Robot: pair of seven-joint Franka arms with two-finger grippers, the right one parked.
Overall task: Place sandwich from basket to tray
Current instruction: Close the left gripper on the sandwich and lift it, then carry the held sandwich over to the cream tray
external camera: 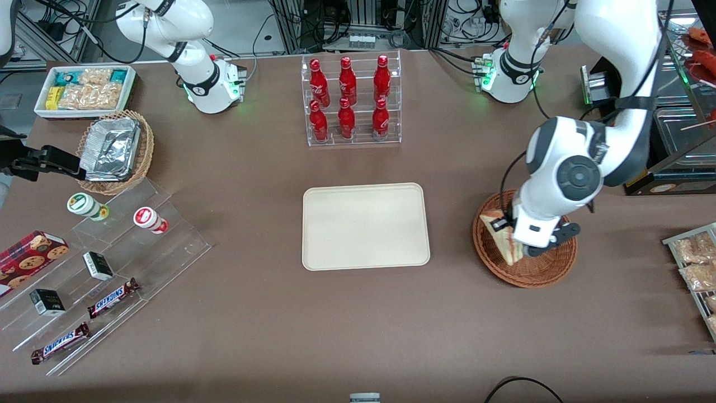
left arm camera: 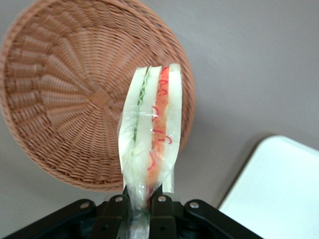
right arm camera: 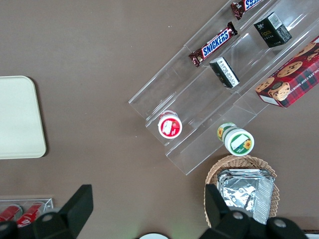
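Above: end effector (left arm camera: 138,205) clamped on wrapped sandwich (left arm camera: 152,134), held over rim of basket (left arm camera: 60,99); tray (external camera: 364,226) beside it on table (external camera: 358,313).

The arm (external camera: 565,179) hides part of the basket (external camera: 545,271); the gripper (left arm camera: 142,211) is in view.

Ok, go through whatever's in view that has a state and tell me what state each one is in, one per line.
Black two-finger gripper: shut on the sandwich, above the basket.
Triangular plastic-wrapped sandwich: gripped, lifted clear of the basket.
Round reddish-brown wicker basket: empty.
Flat cream rectangular tray: bare, nothing on it yet.
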